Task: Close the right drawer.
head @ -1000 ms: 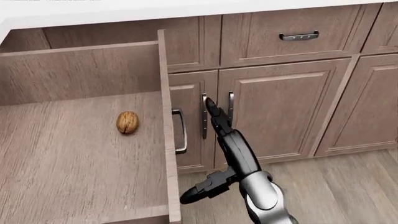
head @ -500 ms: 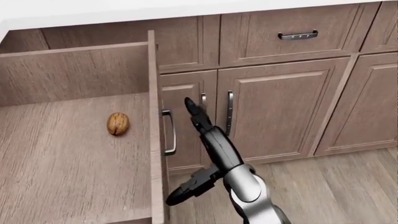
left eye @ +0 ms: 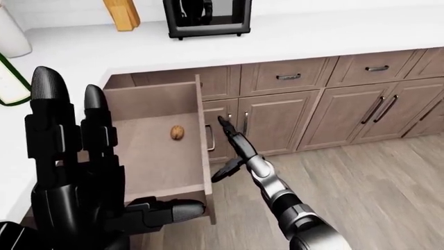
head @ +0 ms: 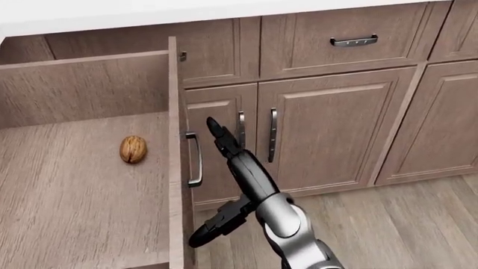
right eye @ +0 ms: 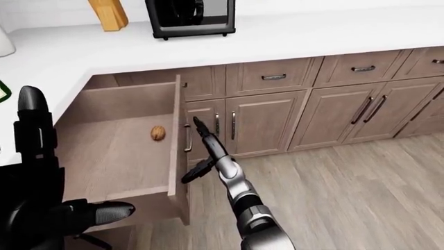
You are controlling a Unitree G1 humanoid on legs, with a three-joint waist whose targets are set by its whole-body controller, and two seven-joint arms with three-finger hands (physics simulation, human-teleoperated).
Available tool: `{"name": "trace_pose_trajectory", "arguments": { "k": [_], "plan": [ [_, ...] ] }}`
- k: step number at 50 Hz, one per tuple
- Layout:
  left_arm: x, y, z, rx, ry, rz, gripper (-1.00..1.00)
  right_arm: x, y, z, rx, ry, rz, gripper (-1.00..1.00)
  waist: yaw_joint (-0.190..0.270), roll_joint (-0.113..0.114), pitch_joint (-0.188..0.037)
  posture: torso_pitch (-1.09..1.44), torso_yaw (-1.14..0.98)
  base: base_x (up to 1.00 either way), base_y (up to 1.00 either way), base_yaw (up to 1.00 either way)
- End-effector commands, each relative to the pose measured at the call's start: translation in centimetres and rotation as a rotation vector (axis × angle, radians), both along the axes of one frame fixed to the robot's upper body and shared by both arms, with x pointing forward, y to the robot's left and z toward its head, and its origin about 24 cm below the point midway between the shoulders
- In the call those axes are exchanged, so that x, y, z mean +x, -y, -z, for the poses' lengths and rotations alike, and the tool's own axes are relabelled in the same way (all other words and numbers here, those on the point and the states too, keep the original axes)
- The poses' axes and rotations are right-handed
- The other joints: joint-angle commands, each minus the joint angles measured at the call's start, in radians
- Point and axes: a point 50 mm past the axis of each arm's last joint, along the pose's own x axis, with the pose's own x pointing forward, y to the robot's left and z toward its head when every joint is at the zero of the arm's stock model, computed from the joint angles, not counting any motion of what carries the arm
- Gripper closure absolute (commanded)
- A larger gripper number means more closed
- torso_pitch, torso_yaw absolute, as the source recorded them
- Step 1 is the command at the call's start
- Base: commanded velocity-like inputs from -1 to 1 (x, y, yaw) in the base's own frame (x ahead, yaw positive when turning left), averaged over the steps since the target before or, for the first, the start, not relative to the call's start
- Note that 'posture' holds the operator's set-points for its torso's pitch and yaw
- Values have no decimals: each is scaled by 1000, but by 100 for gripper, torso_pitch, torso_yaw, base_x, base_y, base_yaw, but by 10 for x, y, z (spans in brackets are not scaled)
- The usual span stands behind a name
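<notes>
The drawer (head: 89, 185) stands pulled far out from the cabinets (head: 329, 129), filling the left of the head view, with a walnut (head: 133, 149) lying on its wooden floor. The right hand (head: 224, 168) reaches up beside the drawer's front panel, fingers spread: one long finger points up near the handle (head: 195, 159), the thumb juts down and left. It grips nothing. In the left-eye view the left hand (left eye: 76, 172) is raised close to the camera, fingers upright and apart. A white counter (left eye: 312, 36) runs above.
</notes>
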Motion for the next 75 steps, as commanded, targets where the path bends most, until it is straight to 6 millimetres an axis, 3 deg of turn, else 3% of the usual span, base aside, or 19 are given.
{"name": "trace_pose_trajectory", "arguments": {
  "k": [1,25,56,75],
  "plan": [
    [-6,0,-8,4,63,2,-100,4,-16,-23,33,97,-65,-100,6,3,-18,0,0,0,0,0],
    [-6,-1,-8,1,61,1,-100,5,-31,-26,18,98,-114,-100,9,3,-17,0,0,0,0,0],
    [-6,-2,-8,-2,61,-2,-100,-5,-70,-33,-3,106,-227,-100,14,4,-15,0,0,0,0,0],
    [-6,-3,-8,-2,60,-4,-100,-12,-82,-27,-33,94,-282,-100,17,6,-12,0,0,0,0,0]
  ]
}}
